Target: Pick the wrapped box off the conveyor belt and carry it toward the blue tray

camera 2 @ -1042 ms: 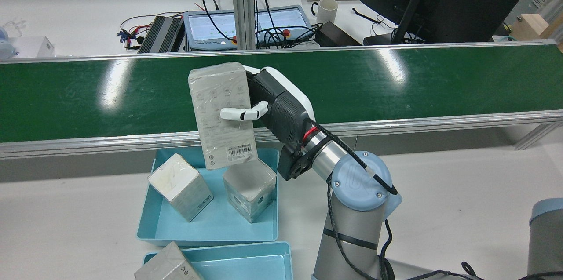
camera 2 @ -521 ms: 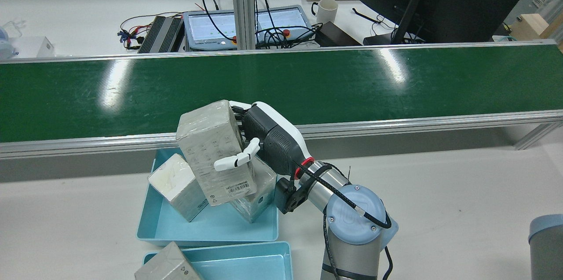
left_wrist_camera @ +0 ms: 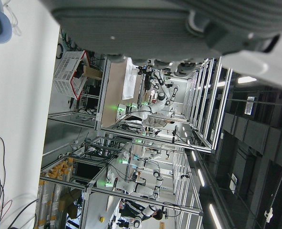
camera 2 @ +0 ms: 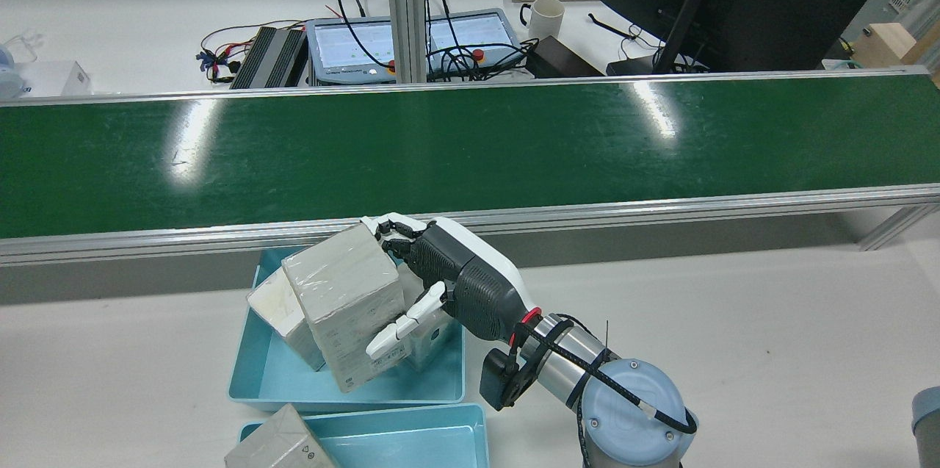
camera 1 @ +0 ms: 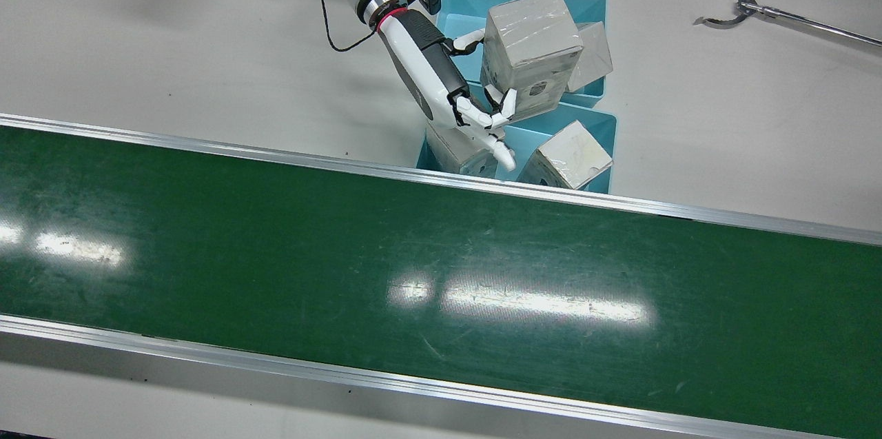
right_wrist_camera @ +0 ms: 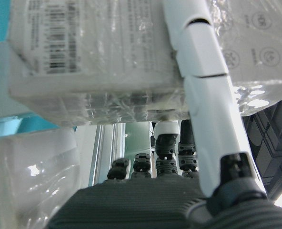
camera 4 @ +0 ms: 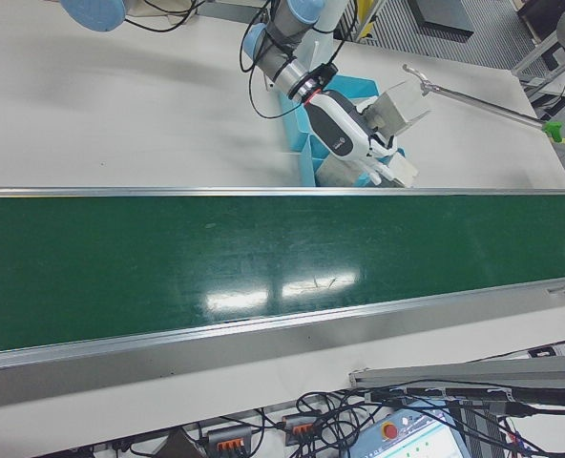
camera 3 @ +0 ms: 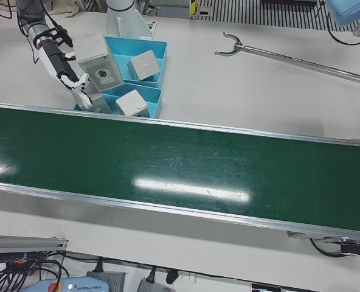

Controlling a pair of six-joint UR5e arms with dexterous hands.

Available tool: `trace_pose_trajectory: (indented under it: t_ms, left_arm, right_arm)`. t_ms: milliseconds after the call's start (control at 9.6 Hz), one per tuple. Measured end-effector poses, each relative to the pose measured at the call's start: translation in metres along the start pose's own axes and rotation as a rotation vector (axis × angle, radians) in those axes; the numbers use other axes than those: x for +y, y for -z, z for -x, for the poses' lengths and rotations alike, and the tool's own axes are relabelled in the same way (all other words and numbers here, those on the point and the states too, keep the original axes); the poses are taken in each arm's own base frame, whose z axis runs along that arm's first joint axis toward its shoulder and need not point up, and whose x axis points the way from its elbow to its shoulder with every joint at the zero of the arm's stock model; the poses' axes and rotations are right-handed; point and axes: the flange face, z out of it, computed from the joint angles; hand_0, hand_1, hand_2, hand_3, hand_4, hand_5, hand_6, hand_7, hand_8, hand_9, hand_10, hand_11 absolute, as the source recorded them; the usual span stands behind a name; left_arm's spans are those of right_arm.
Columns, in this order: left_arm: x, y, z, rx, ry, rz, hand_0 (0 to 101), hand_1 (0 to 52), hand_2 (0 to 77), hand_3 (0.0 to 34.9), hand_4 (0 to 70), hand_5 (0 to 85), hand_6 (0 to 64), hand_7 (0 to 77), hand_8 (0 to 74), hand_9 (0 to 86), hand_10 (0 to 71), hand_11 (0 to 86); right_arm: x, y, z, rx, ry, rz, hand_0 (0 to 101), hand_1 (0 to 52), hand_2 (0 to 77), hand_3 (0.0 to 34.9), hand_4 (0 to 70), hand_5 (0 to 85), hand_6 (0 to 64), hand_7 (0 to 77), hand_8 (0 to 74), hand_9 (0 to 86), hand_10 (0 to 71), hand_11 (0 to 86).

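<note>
My right hand is shut on the wrapped box, a tall grey box in clear film with a barcode. It holds the box tilted over the blue tray just in front of the conveyor belt, between the two boxes in that tray. The same hand and box show in the front view, and the box fills the right hand view. I cannot tell whether the box touches the tray. In the left hand view only part of my left hand shows, with nothing in it.
Two wrapped boxes sit in the tray by the belt. A second blue tray nearer the robot holds one box. A metal grabber tool lies on the white table. The green belt carries nothing.
My right hand has carried the box back toward the robot and down to low over the blue tray.
</note>
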Motion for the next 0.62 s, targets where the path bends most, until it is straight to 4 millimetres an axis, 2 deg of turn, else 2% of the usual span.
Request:
trace_pose_trajectory:
  t_ms: [104,208,312,417,521,625]
  left_arm:
    - [0.0,0.0,0.0,0.0,0.0,0.0,0,0.0,0.5,0.0,0.0,1.1,0.5,0.5,0.5,0.5,0.5,0.5]
    - [0.0,0.0,0.0,0.0,0.0,0.0,0,0.0,1.1,0.0,0.0,1.1,0.5,0.5,1.1,0.5,0.5,0.5]
    - [0.0,0.0,0.0,0.0,0.0,0.0,0,0.0,1.1,0.0,0.0,1.1,0.5,0.5,1.1,0.5,0.5,0.5]
    - [0.0,0.0,0.0,0.0,0.0,0.0,0,0.0,1.1,0.0,0.0,1.1,0.5,0.5,1.1,0.5,0.5,0.5]
    - [0.0,0.0,0.0,0.0,0.0,0.0,0,0.0,1.1,0.0,0.0,1.1,0.5,0.5,1.1,0.5,0.5,0.5]
    - [0.0,0.0,0.0,0.0,0.0,0.0,0,0.0,0.5,0.0,0.0,1.1,0.5,0.5,0.5,0.5,0.5,0.5]
  right_arm:
    - [0.0,0.008,0.0,0.022,-0.001,0.007,50,30.0,4.9,0.0,10.9,56.7,30.0,73.6,11.4,0.0,7.1,3.3]
    - [-0.001,0.015,0.003,0.043,0.0,0.015,50,30.0,4.9,0.0,7.1,49.6,22.4,60.5,10.9,3.8,3.8,10.4]
    - [-0.002,0.023,0.008,0.057,0.001,0.021,49,15.8,1.6,0.0,6.0,37.1,13.6,42.5,8.7,9.3,0.5,3.8]
    - [-0.003,0.032,0.014,0.063,0.002,0.024,48,4.9,1.6,0.0,4.4,22.4,3.8,33.8,7.1,4.9,0.5,1.6]
    - [-0.004,0.04,0.023,0.062,0.003,0.027,47,2.2,1.1,8.5,1.1,7.1,1.1,6.5,6.5,2.2,0.5,1.1]
    - [-0.005,0.045,0.036,0.048,0.004,0.031,47,2.2,1.1,8.5,1.1,7.1,1.1,6.5,6.5,2.2,0.5,1.1]
